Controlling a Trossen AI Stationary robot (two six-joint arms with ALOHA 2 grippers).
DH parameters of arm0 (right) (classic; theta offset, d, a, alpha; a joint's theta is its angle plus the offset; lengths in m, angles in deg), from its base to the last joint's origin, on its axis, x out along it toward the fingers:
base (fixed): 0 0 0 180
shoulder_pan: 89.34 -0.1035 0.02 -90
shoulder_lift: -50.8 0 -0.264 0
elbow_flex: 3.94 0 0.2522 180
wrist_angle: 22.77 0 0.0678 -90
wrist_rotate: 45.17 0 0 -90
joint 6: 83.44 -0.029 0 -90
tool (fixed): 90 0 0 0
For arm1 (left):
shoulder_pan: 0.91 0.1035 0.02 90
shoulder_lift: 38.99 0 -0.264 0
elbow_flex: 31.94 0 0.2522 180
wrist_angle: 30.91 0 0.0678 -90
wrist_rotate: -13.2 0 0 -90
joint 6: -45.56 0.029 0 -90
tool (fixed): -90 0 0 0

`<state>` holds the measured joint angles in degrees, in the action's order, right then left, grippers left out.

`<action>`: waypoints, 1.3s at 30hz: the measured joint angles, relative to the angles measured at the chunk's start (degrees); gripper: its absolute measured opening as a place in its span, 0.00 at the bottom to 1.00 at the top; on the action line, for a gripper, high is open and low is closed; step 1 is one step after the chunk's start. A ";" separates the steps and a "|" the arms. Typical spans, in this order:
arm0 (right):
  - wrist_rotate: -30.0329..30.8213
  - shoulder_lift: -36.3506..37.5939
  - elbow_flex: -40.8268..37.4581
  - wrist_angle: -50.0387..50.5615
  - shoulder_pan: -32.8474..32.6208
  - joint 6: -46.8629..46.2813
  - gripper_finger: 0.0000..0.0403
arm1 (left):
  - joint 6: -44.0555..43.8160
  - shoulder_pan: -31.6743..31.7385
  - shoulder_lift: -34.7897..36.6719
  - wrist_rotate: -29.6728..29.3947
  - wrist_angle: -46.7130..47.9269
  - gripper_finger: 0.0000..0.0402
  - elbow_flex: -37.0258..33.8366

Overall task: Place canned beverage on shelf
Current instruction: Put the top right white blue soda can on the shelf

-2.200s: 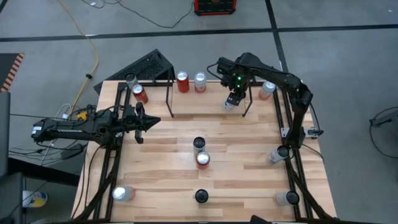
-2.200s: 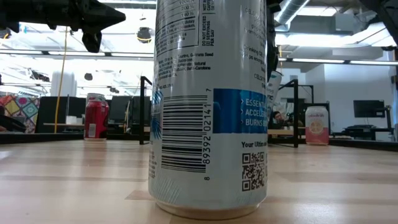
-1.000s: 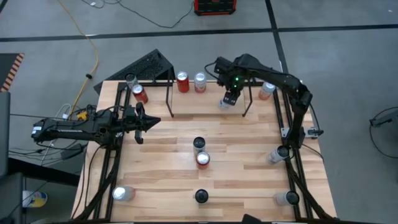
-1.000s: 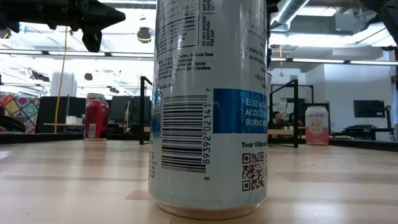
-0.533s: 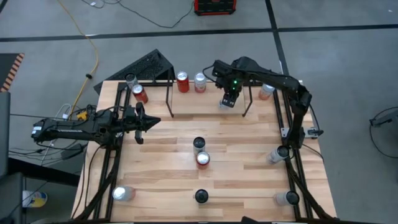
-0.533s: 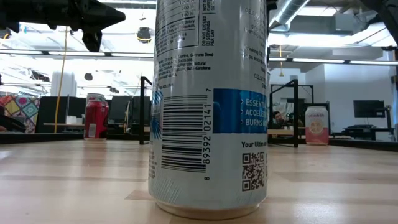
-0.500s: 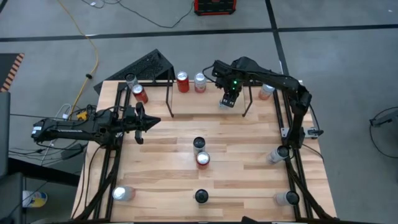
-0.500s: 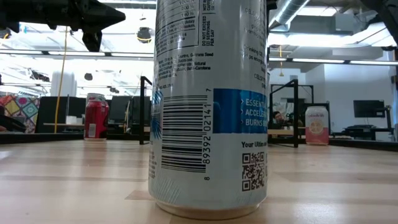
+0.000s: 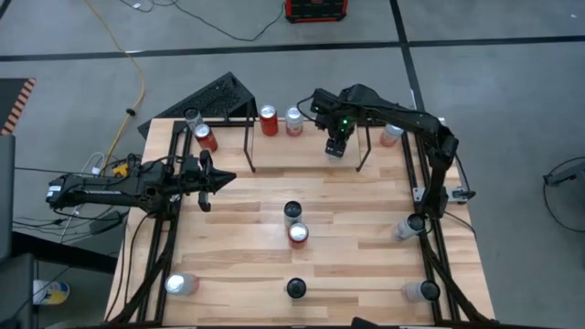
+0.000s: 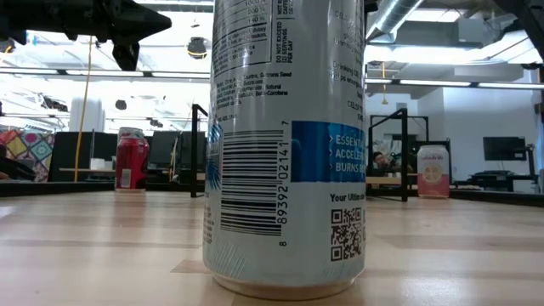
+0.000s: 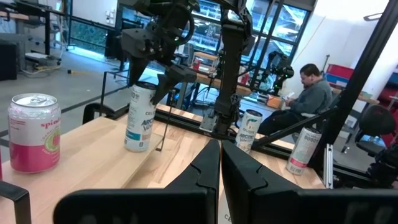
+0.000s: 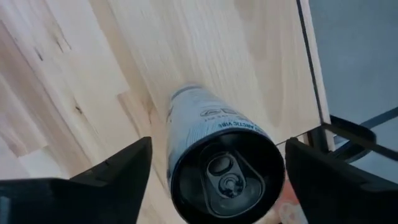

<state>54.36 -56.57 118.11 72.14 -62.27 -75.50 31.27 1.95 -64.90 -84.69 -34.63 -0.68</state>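
A white canned beverage with a dark top stands on its base on the wood at the table's far side, inside the outline of the shelf of thin black rods. My right gripper hangs over it, pointing down and open. Its fingers stand on either side of the can's top with a gap between. The left wrist view shows the same can upright under that gripper. My left gripper waits shut at the table's left edge, level and holding nothing.
A red can and a white can stand at the shelf's far side. More cans stand mid-table, along the near edge and by the side rails. One large can fills the low view. A person sits beyond the table.
My right gripper has crept slightly toward the table's left above the white can. The can stays upright on the wood beneath it.
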 joint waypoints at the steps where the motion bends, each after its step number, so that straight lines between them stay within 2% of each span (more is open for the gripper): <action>1: 1.02 0.00 0.00 -0.12 -0.13 0.79 0.89 | 0.00 0.02 -0.02 0.00 0.00 0.00 0.00; 5: 5.34 0.14 1.28 -0.40 -0.90 2.36 0.93 | -0.02 0.00 0.00 -0.01 0.00 0.00 0.00; 11: 5.61 0.31 6.53 1.02 -1.27 -0.88 0.94 | -0.10 0.01 -0.02 -0.01 0.00 0.00 0.00; 19: 5.61 0.44 8.73 7.59 0.44 -20.91 0.94 | -0.17 0.01 -0.02 0.16 0.00 0.00 0.00; 22: 5.61 0.69 8.68 7.49 0.81 -25.86 0.94 | 0.01 0.00 -0.02 0.17 0.01 0.00 0.00; 39: 4.33 0.26 8.07 5.88 -0.27 -33.44 0.93 | 1.16 0.00 -0.02 1.56 0.02 0.00 0.00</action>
<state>58.68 -56.31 126.19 78.02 -62.54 -108.94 32.43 1.95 -64.92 -83.13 -34.61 -0.68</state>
